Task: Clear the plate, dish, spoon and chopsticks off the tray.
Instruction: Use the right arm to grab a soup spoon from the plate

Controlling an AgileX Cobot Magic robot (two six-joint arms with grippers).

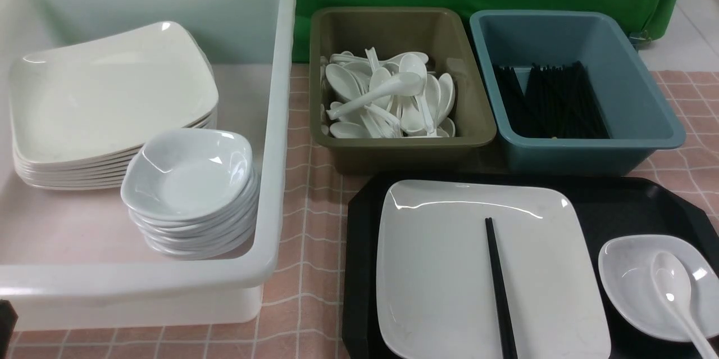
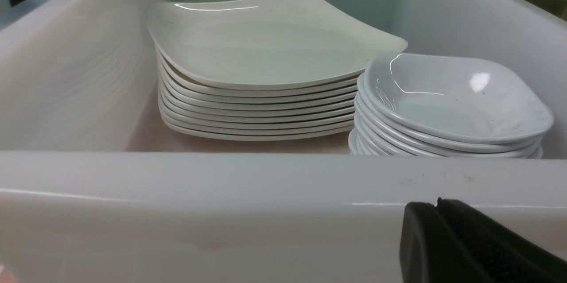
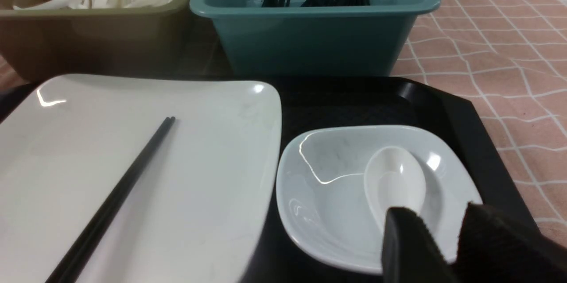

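Right pincer point(image 3: 436, 212) over the spoon point(image 3: 394, 179); all four pieces on the tray point(image 3: 354, 101).
Its tips stand slightly parted above the spoon's handle. The spoon lies in the dish point(image 3: 328, 176), just beside the plate point(image 3: 199, 163), which carries the chopsticks point(image 3: 119, 194). The left pincer point(image 2: 443, 230) faces the outer wall of the white bin point(image 2: 221, 176); it is closed and empty.

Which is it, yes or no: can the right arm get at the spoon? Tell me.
Probably yes. The spoon lies uncovered in the dish, and the right gripper hangs close to its handle end with nothing between them.
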